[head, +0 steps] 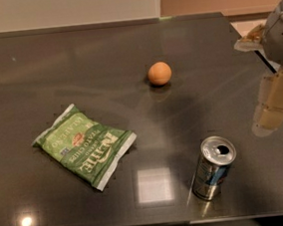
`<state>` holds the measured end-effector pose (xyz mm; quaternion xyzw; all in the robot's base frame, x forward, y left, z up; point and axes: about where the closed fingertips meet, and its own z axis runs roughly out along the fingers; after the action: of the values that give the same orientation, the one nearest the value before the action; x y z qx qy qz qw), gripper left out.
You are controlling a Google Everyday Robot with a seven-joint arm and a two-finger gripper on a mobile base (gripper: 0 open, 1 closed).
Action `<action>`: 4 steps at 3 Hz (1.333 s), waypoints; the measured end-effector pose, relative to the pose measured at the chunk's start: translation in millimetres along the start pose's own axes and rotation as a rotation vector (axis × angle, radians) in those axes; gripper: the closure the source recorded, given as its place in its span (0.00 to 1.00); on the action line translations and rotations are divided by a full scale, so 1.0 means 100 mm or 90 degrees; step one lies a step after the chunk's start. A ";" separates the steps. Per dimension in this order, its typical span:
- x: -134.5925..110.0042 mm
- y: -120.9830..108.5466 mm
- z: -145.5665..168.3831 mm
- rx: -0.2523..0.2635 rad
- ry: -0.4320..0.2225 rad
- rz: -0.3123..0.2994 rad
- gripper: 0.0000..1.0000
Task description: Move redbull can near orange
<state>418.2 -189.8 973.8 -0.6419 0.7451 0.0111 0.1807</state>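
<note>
**Can at table's near edge, orange well apart; gripper off to the right**

Camera view. The work surface is a dark, glossy grey table [77,66], seen from above and in front. Ceiling lights are reflected in it near the front edge.

The redbull can [214,168], a slim silver aluminium drink can with blue patches on its side, stands upright close to the front edge, at about 5 o'clock from the table's centre. Its shiny top faces the camera, and a dark spot there appears to be the opened mouth.

The orange [159,74], a small, round, smooth orange-coloured fruit, rests on the table a little beyond centre, at about 11 o'clock from the can. The two are well apart, with bare table between them.

A flat green crinkled chip bag [84,146] with white lettering lies on the table at about 8 o'clock from the orange and 9 o'clock from the can. It touches neither.

The gripper [265,123], a beige blocky two-finger unit, hangs at the right edge of the view, at about 2 o'clock from the can and 4 o'clock from the orange. It hangs from the pale grey arm [279,31], which enters at the upper right corner. The gripper is clear of both the can and the orange. How far open it is cannot be told from this angle.
</note>
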 end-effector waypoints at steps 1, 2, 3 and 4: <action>-0.03 0.24 0.08 -0.050 -0.032 -0.029 0.00; -0.14 0.62 0.17 -0.130 -0.100 -0.099 0.00; -0.21 0.89 0.21 -0.179 -0.150 -0.136 0.00; -0.28 1.07 0.30 -0.195 -0.186 -0.158 0.00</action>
<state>326.0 -137.2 931.0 -0.7401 0.6162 0.1940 0.1869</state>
